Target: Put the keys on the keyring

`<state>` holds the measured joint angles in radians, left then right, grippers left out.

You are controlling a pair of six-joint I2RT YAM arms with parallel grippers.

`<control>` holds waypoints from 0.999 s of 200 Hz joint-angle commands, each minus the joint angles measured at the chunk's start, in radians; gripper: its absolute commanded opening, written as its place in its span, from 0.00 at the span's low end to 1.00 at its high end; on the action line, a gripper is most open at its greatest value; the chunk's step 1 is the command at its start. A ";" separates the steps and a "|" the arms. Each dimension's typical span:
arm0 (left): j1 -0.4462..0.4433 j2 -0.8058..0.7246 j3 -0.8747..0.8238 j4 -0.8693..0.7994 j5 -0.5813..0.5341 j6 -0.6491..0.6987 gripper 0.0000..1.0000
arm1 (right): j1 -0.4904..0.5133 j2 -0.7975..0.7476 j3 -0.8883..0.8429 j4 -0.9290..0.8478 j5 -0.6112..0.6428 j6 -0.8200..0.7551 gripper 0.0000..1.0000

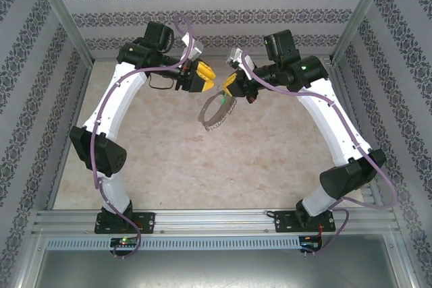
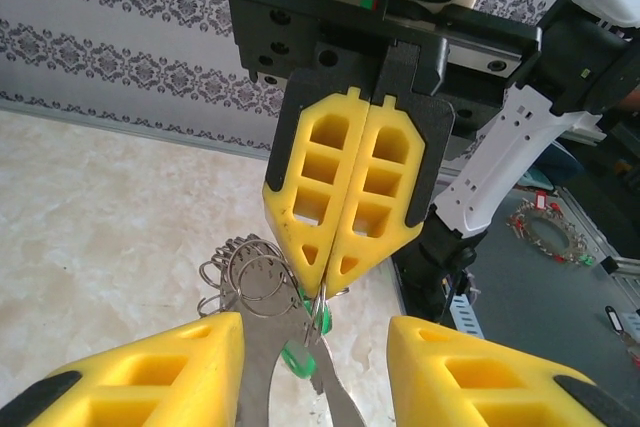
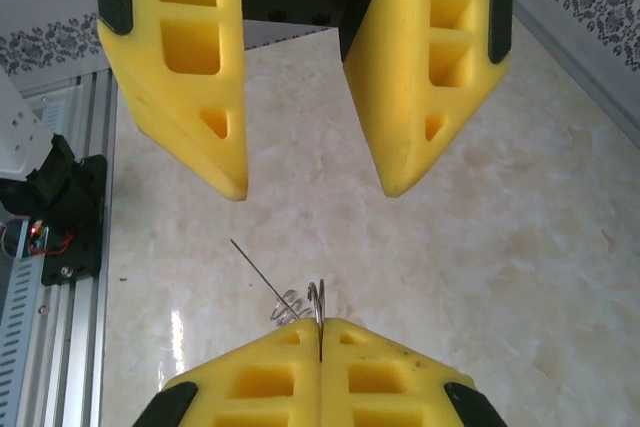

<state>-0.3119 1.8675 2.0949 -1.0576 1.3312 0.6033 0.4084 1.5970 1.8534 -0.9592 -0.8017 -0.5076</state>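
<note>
Right gripper was clamped shut on the keyring above mid surface, with the keys at its tips, between the fingers of the wide-open, empty left gripper.

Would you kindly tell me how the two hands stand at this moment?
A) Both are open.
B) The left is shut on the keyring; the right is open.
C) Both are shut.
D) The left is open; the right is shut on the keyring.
D: the left hand has its fingers spread wide, while the right hand is pressed shut with the keyring hanging from its tips.
</note>
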 commanded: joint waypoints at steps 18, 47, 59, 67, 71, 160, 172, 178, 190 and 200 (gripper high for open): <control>-0.030 0.037 0.025 -0.066 0.006 0.057 0.41 | -0.005 0.017 0.035 -0.001 -0.057 -0.025 0.00; -0.041 0.046 0.025 -0.068 0.009 0.059 0.41 | -0.005 0.021 0.037 0.006 -0.065 -0.023 0.00; -0.047 0.050 0.026 -0.069 0.006 0.059 0.40 | -0.005 0.020 0.038 0.010 -0.067 -0.023 0.00; -0.048 0.051 0.027 -0.067 0.006 0.059 0.38 | -0.005 0.020 0.037 0.011 -0.067 -0.023 0.00; -0.049 0.053 0.027 -0.068 0.008 0.059 0.38 | -0.004 0.021 0.037 0.011 -0.067 -0.023 0.00; -0.062 0.063 0.028 -0.048 0.004 0.050 0.08 | -0.006 0.015 0.027 0.032 -0.068 -0.019 0.00; -0.064 0.062 0.028 -0.045 0.004 0.050 0.00 | -0.006 0.015 0.024 0.036 -0.068 -0.014 0.00; -0.065 0.063 0.029 -0.044 0.004 0.051 0.00 | -0.006 0.016 0.022 0.039 -0.070 -0.013 0.00; -0.067 0.062 0.027 -0.040 -0.002 0.052 0.00 | -0.009 0.013 0.020 0.046 -0.074 -0.007 0.00; -0.068 0.061 0.023 -0.029 0.002 0.050 0.00 | -0.011 0.011 0.018 0.059 -0.076 0.003 0.00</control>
<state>-0.3607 1.9198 2.0972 -1.0954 1.3251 0.6441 0.3992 1.6138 1.8572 -0.9573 -0.8272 -0.5060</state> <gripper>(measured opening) 0.052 0.057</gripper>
